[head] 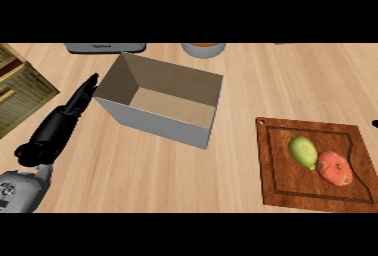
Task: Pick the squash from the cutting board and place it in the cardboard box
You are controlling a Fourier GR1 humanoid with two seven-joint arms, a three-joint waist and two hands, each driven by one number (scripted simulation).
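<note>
1. The left hand (55,127) showed near the surface's left edge. Its fingers (81,95) were straight and together, holding nothing, with the tips just beside the left corner of the cardboard box (162,100).
2. The squash (303,151), green and elongated, lay well apart from that hand, on the cutting board (269,165) by the surface's right edge. It sat on the left half of the board.
3. The grey forearm (18,190) was cut off at the lower left corner. At the far edge, a grey appliance (103,47) and a round bowl (203,49) with something orange in it were only partly in view, too little to tell what they were.
4. A woven crate (15,90) sat at the left edge, partly out of view.
5. The open box stood between the hand and the board, grey outside and brown inside.
6. A red-orange fruit (336,169) lay against the squash's right side, toward the board's near right corner.
</note>
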